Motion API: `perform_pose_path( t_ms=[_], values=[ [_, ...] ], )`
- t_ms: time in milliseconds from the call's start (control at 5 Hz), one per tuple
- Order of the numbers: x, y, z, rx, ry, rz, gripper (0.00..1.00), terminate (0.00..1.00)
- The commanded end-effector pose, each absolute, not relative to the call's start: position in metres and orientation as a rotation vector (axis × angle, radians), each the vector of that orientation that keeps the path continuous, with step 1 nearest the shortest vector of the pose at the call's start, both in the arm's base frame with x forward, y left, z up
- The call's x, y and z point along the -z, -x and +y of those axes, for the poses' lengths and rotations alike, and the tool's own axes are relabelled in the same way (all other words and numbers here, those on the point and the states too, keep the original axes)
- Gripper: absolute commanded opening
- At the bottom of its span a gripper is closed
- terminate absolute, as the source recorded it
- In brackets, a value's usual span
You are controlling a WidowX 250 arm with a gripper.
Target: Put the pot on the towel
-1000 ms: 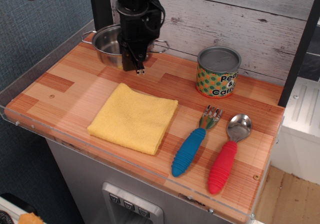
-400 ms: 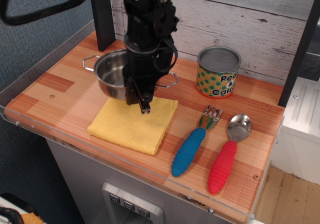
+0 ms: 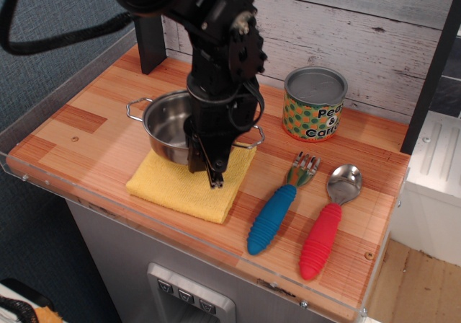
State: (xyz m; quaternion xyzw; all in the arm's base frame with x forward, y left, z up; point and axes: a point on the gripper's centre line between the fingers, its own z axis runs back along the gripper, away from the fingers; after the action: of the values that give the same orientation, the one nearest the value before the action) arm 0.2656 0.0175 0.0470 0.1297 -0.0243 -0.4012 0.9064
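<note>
The shiny steel pot (image 3: 166, 126) with wire loop handles is over the yellow towel (image 3: 176, 186), at or just above its surface; I cannot tell if it rests there. My black gripper (image 3: 209, 166) is shut on the pot's near rim, its fingers reaching down over the near wall. The arm hides the pot's right half and the middle of the towel. The towel lies near the front edge of the wooden tabletop (image 3: 86, 114).
A tin can (image 3: 313, 104) with a green-orange dotted label stands at the back right. A blue-handled fork (image 3: 279, 206) and a red-handled spoon (image 3: 328, 222) lie to the right of the towel. A clear raised rim (image 3: 43, 180) edges the table.
The gripper has carried the pot from the back left corner forward and right, over the towel, and lower.
</note>
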Motion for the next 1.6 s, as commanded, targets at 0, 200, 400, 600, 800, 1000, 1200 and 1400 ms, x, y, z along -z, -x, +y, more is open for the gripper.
perform_pose_path(
  t_ms=[0,200,400,600,800,1000,1200,1400],
  values=[
    [-0.032,-0.265,0.008,0.843,-0.242,-0.039,0.0,0.0],
    [-0.029,-0.262,0.005,0.856,-0.248,-0.025,0.0,0.0],
    [-0.026,-0.258,0.009,0.849,-0.231,-0.026,0.0,0.0],
    [-0.028,-0.257,0.01,0.862,-0.206,-0.05,1.0,0.0],
    [-0.041,-0.256,0.009,0.87,-0.177,-0.094,1.0,0.0],
    [-0.051,-0.253,0.016,0.803,-0.147,-0.108,1.0,0.0],
    [-0.067,-0.251,0.02,0.754,-0.151,-0.124,1.0,0.0],
    [-0.084,-0.256,0.024,0.676,-0.115,-0.168,1.0,0.0]
  ],
)
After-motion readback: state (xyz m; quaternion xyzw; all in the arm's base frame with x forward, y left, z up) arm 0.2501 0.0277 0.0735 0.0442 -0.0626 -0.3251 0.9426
